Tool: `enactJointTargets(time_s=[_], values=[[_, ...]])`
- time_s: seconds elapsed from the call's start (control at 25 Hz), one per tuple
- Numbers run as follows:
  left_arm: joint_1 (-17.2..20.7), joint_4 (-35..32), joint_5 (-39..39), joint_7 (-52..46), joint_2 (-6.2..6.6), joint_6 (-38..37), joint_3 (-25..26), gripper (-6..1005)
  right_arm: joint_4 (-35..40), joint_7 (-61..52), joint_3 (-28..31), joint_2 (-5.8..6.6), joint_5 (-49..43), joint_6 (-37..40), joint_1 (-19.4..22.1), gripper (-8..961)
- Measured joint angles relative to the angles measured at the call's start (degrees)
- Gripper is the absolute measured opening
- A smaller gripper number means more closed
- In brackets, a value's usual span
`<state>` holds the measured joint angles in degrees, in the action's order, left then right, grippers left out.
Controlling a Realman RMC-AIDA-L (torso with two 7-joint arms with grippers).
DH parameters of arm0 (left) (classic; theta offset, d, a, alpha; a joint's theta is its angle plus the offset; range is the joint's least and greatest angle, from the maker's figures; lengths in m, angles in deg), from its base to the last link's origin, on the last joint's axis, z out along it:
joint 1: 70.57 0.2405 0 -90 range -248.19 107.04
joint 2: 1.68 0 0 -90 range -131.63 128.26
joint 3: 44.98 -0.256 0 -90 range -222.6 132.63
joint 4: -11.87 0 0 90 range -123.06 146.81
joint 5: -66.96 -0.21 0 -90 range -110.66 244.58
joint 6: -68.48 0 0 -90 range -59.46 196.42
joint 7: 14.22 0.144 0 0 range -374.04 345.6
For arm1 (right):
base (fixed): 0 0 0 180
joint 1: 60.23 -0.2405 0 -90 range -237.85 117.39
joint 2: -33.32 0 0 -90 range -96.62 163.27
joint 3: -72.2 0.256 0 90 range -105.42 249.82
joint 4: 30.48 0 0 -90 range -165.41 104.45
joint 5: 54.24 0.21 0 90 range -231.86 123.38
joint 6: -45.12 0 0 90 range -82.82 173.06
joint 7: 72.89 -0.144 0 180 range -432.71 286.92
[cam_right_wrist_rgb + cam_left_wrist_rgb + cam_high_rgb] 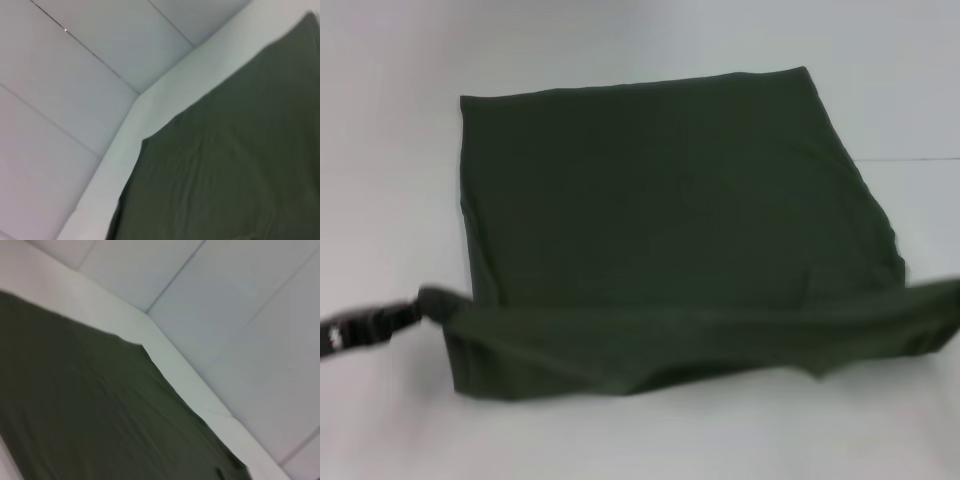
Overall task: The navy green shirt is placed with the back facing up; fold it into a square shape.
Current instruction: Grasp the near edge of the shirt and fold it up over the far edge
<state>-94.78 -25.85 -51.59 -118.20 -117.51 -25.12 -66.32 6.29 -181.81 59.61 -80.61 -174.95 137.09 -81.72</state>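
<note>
Here, in the head view, the large dark olive-green T-shirt of plain soft fabric [670, 200] lies on the pale white table [380, 150], filling the centre of the frame as a rough rectangle. Its sleeves no longer stick out at the sides, so I judge the side folds done. The near shoulder end is raised as a taut band across the lower part of the frame, held at its 2 corners.

My left pincer [420, 305], a black gripper at the lower left of the head view, is clenched on the bunched left corner of that end. My right pincer is outside the head view; the shoulder end runs off the right edge at mid-lower height, stretched as if held there, but I cannot tell the state of those fingers from any picture.

Both wrist views show only the shirt's cloth, with fine wrinkles, lying on the table, and a grey tiled floor [240, 315] beyond the table's edge.

What is left, as I judge it: carry the lifted shoulder end over towards the far edge at the top of the frame, lay it down evenly to halve the length into a square, then let go at both corners and smooth any sag along the fold.
</note>
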Motion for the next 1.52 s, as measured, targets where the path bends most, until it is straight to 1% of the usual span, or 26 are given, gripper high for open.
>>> enactJointTargets(time_s=[0.08, 0.2, 0.32, 0.36, 0.4, 0.44, 0.48, 0.64, 0.68, 0.72, 0.76, 0.88, 1.0, 1.16, 1.28, 1.36, 1.52], values=[[-3.0, 0.7, -0.1, -0.1, 0.52, 3.9, -0.2, 24, -0.3, 0.0, 0.0, 0.16, 0.0, -3.2, -2.8, 73], [-6.6, 1.7, -0.1, -0.5, 1.07, 9.3, -0.3, 24, -0.4, -0.3, -0.6, 0.28, 0.0, -8.2, -7.1, 73], [-9.6, 2.3, -0.1, -0.7, 1.3, 14.7, -0.5, 25, -0.5, -0.9, -1.9, 0.42, -0.2, -13.2, -11.2, 73], [-10.5, 2.4, -0.1, -0.7, 1.33, 16.8, -0.6, 25, -0.6, -1.3, -3.1, 0.46, -0.2, -16.8, -13.5, 73], [-11.2, 2.4, -0.1, -0.7, 1.34, 18.5, -0.7, 25, -0.8, -1.5, -3.9, 0.46, -0.2, -19.2, -14.6, 73], [-11.7, 2.4, -0.1, -0.7, 1.34, 19.7, -0.7, 26, -0.8, -1.5, -3.9, 0.46, -0.2, -19.2, -14.6, 73], [-12.5, 2.4, 0.0, -0.6, 1.35, 21.2, -0.7, 26, -1.0, -1.6, -4.6, 0.46, -0.2, -20.9, -15.6, 73], [-14.7, 2.4, 0.3, -0.3, 1.28, 26.3, -0.6, 27, -2.6, -1.6, -7.3, 0.59, 0.0, -28.8, -19.2, 69], [-15.9, 2.4, 0.4, -0.2, 1.13, 28.4, -0.6, 27, -3.0, -1.6, -7.7, 0.67, 0.0, -30.5, -20.0, 67], [-15.9, 2.4, 0.4, -0.2, 1.13, 28.4, -0.6, 27, -3.5, -1.6, -7.9, 0.76, 0.0, -31.7, -20.6, 66], [-17.0, 2.7, 0.4, 0.4, 0.82, 30.7, -0.7, 27, -4.2, -1.5, -8.0, 0.87, 0.1, -33.0, -21.3, 66], [-17.8, 3.4, 0.7, 1.1, 0.55, 32.7, -0.6, 28, -6.0, -1.1, -8.1, 0.95, 0.1, -36.6, -22.7, 68], [-18.6, 4.9, 2.6, 3.0, 0.21, 35.6, -0.7, 28, -6.9, -0.7, -8.1, 0.7, 0.1, -39.6, -23.4, 69], [-19.6, 8.3, 6.3, 7.9, -0.25, 39.9, -0.8, 29, -8.5, 0.5, -8.2, 0.46, 0.5, -43.4, -24.1, 71], [-20.2, 9.6, 8.3, 11.4, -1.18, 43.2, -0.8, 30, -11.1, 3.3, -8.6, 0.34, 2.5, -46.7, -24.5, 72], [-20.6, 10.1, 9.2, 14.0, -2.16, 45.4, -0.8, 30, -12.9, 5.6, -8.9, 0.15, 4.1, -48.8, -24.9, 73], [-21.4, 11.1, 9.5, 18.3, -3.71, 49.6, -0.8, 31, -15.6, 8.9, -9.1, -0.83, 5.1, -53.4, -25.9, 74]])
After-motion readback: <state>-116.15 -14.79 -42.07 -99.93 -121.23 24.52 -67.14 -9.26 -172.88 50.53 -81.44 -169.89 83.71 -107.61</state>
